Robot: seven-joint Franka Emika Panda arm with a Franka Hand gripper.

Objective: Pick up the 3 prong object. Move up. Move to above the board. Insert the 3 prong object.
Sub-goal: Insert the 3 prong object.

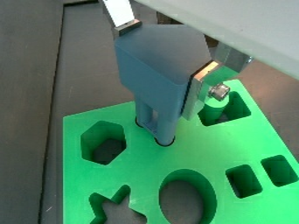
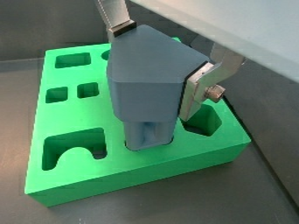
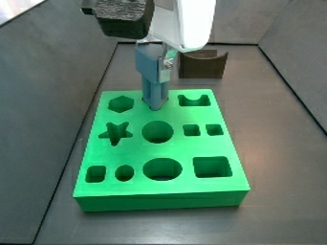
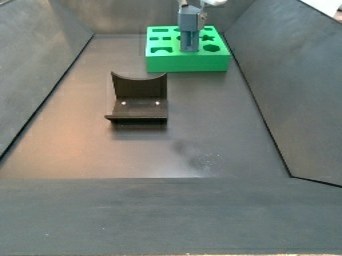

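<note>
Wrist views show the jaws closed on the blocky head of the 3 prong object, a silver finger pressed flat against one side of the blue-grey piece and the other finger against the opposite side. Directly below the jaws, the prongs reach down to the top face of the board; in a wrist view their tips meet the green surface at a small hole, though how deep they sit cannot be told. Around the prongs lie open cut-outs: a hexagon, a star, a large circle and two small squares. Seen from a side view, the jaws stand over the far middle part of the board, with a squat dark brown bracket on the tabletop just beyond them. Another side view shows the fixture well apart from the board, on the dark floor nearer that camera.
</note>
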